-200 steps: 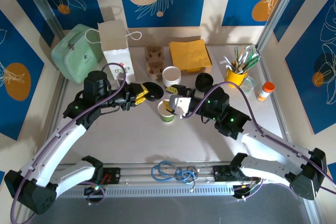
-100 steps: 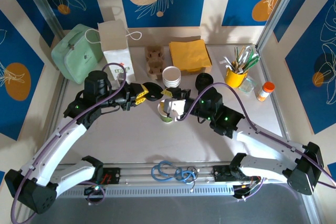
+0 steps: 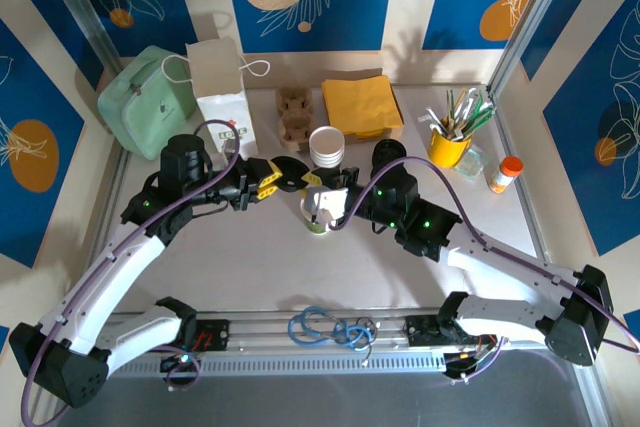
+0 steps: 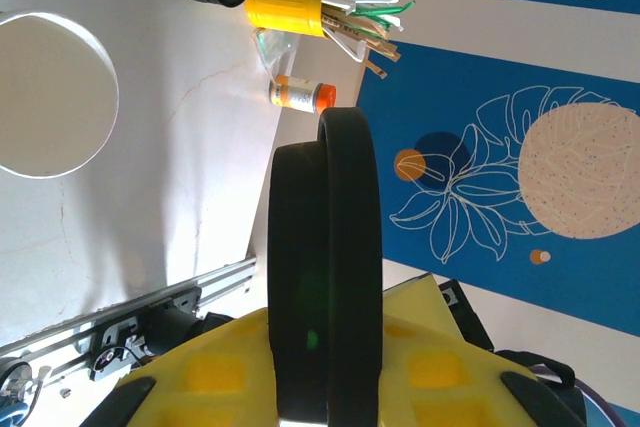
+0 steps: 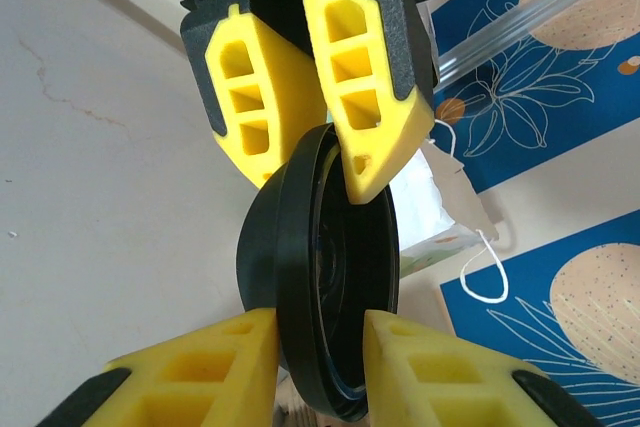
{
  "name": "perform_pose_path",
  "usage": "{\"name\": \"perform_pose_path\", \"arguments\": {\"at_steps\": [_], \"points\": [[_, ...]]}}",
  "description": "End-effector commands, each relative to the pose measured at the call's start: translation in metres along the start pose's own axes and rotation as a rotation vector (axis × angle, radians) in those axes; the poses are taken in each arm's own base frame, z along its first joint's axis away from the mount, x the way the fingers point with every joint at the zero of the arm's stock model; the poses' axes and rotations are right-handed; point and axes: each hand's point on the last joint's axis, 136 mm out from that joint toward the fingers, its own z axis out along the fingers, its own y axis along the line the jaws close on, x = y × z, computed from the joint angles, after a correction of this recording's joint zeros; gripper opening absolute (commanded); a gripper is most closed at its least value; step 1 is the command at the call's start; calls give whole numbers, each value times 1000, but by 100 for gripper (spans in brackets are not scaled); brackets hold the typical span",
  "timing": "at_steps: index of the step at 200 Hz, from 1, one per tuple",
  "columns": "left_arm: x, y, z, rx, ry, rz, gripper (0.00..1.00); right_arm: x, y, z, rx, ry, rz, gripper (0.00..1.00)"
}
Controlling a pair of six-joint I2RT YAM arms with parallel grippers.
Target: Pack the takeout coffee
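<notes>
The takeout coffee cup (image 3: pixel 318 219), light green and without a lid, stands mid-table, partly under my right gripper (image 3: pixel 312 180). My left gripper (image 3: pixel 272 177) holds a black lid (image 3: pixel 291 172) on edge just above and left of the cup. In the left wrist view the lid (image 4: pixel 325 267) is pinched between the yellow fingers (image 4: pixel 215 377). The right wrist view shows my right gripper (image 5: pixel 320 347) straddling the lower rim of the lid (image 5: pixel 320 247), a pad against each side. The left gripper's fingers (image 5: pixel 360 87) clamp its top.
Along the back stand a green lunch bag (image 3: pixel 148 99), a white paper bag (image 3: pixel 222 92), a cardboard carrier (image 3: pixel 293 114) and yellow napkins (image 3: pixel 362 104). Stacked white cups (image 3: pixel 326 145), loose black lids (image 3: pixel 388 155), a yellow utensil holder (image 3: pixel 450 142) and an orange-capped bottle (image 3: pixel 506 173) are nearby.
My right gripper has moved left and back over the cup to the lid, and its jaws have narrowed onto it. The left arm has held still.
</notes>
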Motion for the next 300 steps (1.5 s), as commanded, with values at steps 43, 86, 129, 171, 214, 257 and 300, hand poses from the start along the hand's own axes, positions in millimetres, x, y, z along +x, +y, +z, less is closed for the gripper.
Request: {"name": "perform_pose_path", "arguments": {"at_steps": [43,86,129,171,214,257,300], "points": [[2,-3,-6,7,-9,3,17,-8,-12,3,27,34,-60,29],[1,-3,-6,8,-10,2,17,-11,-11,5,22,45,-66,18],[-1,-9,-11,-18,-39,71,34,-16,-18,-1,18,69,17,7],[-19,-21,-41,-28,-234,236,68,-26,-18,-15,-80,105,218,2],[-26,-31,-77,-102,-391,443,78,-36,-11,-29,-183,135,455,2],[-30,-20,-75,-164,-394,491,77,-42,-7,-40,-286,123,770,0],[-38,9,-52,-221,-340,625,70,-32,-20,-46,-330,129,1214,0]]}}
